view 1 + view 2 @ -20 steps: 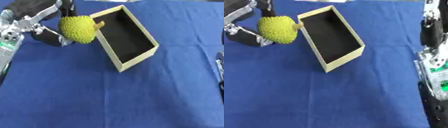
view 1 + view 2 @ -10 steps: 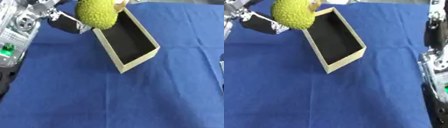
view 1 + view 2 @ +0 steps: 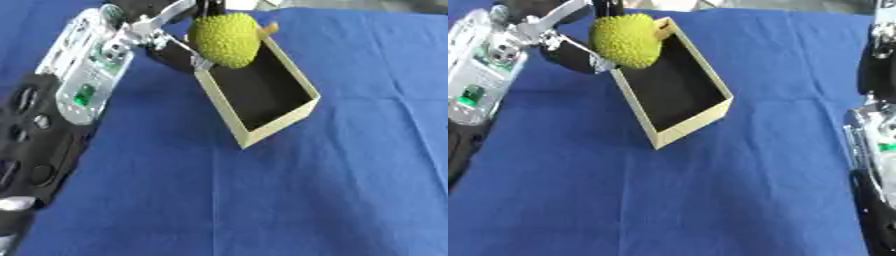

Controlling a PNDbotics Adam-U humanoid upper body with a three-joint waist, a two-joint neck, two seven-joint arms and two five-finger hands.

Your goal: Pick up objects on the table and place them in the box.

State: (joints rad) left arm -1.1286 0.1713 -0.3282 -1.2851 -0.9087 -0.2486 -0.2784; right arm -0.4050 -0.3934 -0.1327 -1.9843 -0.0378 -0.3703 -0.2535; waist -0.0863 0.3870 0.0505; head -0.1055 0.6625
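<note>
Robot hand on our left (image 3: 166, 30) has its fingers curled round a spiky yellow-green fruit, a durian by the look of it (image 3: 226, 39), and holds it in the air over the far left corner of the box (image 3: 262, 117), partly above the left wall there. We judge the step in hand to be the release, and to do it well we would carry the durian a little further toward our right and toward the middle of the dark interior, so that its bulk sits fully inside the walls before the fingers let go. The fruit looks nearly as wide as the box is across, so we should bring it down along the long axis, low and level, or it may catch a rim and tip the light box or roll out onto the blue surface (image 3: 332, 200). The box lies askew, its long sides running diagonally, and the forearm comes in along its left side, well away from that wall; lifting straight up after release would keep the arm off the rim. Open blue cloth lies on the near side and to the right of the box. Our right arm shows at the right edge of the right eye view (image 3: 877, 150); we cannot tell how its hand stands.
</note>
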